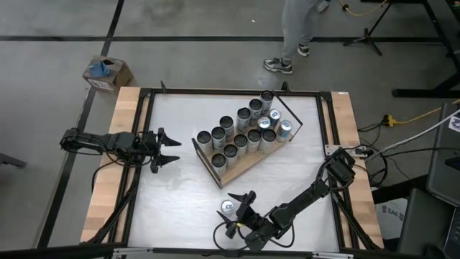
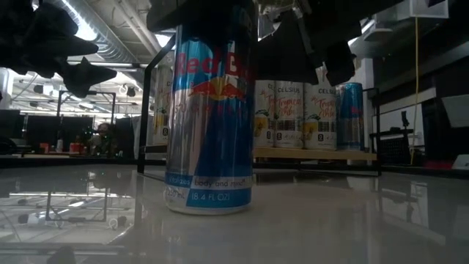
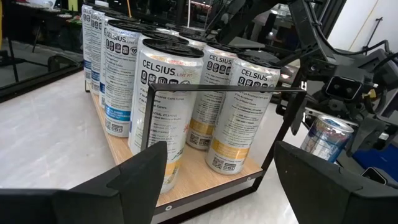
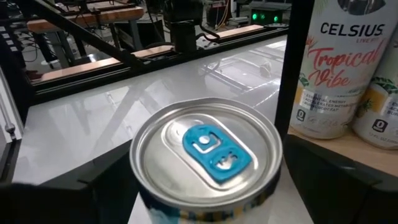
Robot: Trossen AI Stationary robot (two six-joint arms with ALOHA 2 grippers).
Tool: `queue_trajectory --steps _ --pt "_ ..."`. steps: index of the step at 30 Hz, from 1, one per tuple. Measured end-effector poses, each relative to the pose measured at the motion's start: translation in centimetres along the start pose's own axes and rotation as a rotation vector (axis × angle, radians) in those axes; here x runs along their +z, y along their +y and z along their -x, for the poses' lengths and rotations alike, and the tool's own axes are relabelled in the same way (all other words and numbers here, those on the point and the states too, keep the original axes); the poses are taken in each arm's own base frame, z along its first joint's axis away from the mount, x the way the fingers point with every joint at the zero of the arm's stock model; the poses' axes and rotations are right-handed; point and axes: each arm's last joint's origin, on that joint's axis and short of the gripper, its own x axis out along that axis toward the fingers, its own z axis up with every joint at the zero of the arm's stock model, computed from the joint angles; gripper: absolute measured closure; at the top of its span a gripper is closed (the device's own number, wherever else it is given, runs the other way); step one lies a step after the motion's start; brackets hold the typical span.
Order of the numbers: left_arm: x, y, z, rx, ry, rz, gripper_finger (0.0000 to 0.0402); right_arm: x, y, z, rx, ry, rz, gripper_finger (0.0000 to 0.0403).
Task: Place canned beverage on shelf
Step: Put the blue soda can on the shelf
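On your left, the left gripper (image 1: 168, 150) hovers over the white table (image 1: 172, 208) with its jaws apart and nothing between them, aimed toward the shelf (image 1: 244, 164) but well apart from it. Moving to the middle, the shelf sits at an angle on the table, a light wood board inside a thin black frame (image 3: 211, 88), and it carries two rows of cans (image 1: 241, 133), mostly white Celsius ones with a few blue ones at the far end. Look nearer the front edge and you find the canned beverage (image 1: 228, 208), a blue and silver Red Bull can with a blue tab, standing upright on the table in front of the shelf, not on it. The right gripper (image 1: 240, 211) is at this can, its jaws apart on either side of it; in the right wrist view the dark fingers (image 4: 87, 186) flank the can top (image 4: 205, 152), and you cannot tell whether they touch it. Beyond the table's far edge a person's legs (image 1: 291, 36) stand on the floor, with a cardboard box (image 1: 106, 72) to the left
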Motion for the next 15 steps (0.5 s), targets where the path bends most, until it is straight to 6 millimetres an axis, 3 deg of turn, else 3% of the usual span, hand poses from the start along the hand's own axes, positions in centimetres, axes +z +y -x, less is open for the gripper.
queue_trajectory --steps 15 --pt "0.00 0.00 0.00 0.000 0.000 0.000 0.0112 -0.08 -0.05 0.03 -0.004 0.003 0.010 0.0043"
